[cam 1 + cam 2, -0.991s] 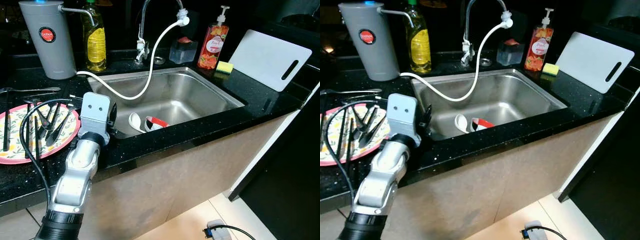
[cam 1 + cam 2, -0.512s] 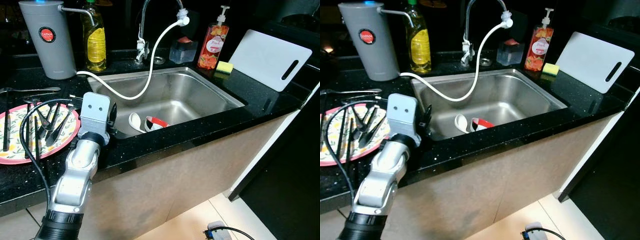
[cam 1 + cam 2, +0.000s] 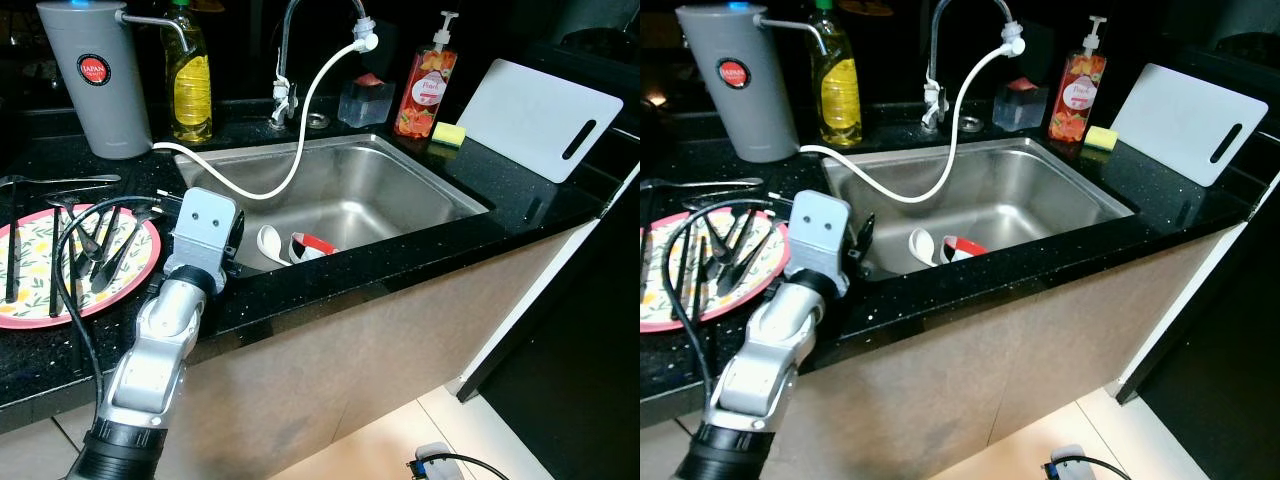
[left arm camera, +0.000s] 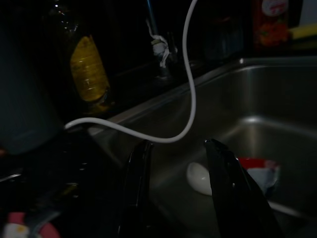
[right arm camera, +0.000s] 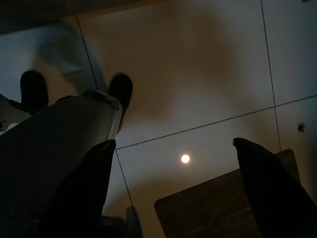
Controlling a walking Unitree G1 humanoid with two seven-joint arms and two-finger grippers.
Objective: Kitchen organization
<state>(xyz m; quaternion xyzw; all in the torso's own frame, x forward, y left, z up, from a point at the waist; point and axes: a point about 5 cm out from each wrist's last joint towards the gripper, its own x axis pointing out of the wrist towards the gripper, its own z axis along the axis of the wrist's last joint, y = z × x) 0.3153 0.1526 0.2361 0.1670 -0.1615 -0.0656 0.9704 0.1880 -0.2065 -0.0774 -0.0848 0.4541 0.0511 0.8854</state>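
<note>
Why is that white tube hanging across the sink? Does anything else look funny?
The white hose runs from the faucet to the grey water filter, drooping loosely over the steel sink. A white spoon and a tipped-over red-and-white cup lie in the basin. The left gripper hangs open near them.

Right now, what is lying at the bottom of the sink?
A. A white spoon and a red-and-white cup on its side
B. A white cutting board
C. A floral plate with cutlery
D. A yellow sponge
A: the white spoon and the red-and-white cup, tipped on its side, lie together in the near left part of the sink, just past the left gripper, whose fingers are apart.
</note>
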